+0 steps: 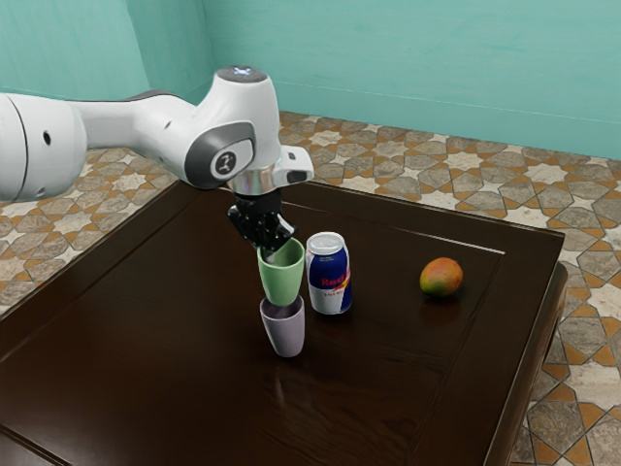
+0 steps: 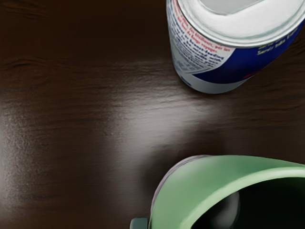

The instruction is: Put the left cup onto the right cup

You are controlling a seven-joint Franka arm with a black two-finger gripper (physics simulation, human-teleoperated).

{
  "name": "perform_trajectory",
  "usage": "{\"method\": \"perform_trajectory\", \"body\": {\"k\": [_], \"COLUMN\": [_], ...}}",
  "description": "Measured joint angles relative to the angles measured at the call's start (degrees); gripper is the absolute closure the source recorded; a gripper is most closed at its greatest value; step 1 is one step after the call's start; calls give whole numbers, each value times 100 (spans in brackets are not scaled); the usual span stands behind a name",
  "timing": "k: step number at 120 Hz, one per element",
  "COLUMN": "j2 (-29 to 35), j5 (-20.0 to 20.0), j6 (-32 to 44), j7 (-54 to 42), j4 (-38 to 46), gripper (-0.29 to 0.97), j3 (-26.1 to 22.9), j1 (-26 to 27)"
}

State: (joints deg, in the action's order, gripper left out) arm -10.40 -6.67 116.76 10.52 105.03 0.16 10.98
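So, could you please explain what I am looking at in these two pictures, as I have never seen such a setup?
These are simulator renders of a white robot arm working at a dark wooden table. The exterior view comes from a camera standing beside the arm. The wrist view comes from a camera on the arm's hand, looking down. At the arm's end is a black two-finger gripper, shut on the rim of a green cup. That cup, slightly tilted, has its base in the mouth of a lilac cup that stands on the table. Close beside them stands a blue and silver drink can, and farther toward the exterior view's right lies a mango. In the wrist view, the green rim is the held cup.
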Motion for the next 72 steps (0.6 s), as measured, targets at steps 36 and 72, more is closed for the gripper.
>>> {"method": "perform_trajectory", "body": {"k": [36, 72], "j2": [-241, 38], "j5": [-1, -9], "j6": [6, -59], "j7": [107, 112], "j4": [72, 79], "gripper": [73, 20], "j3": [-5, 72], "j1": [2, -17]}}
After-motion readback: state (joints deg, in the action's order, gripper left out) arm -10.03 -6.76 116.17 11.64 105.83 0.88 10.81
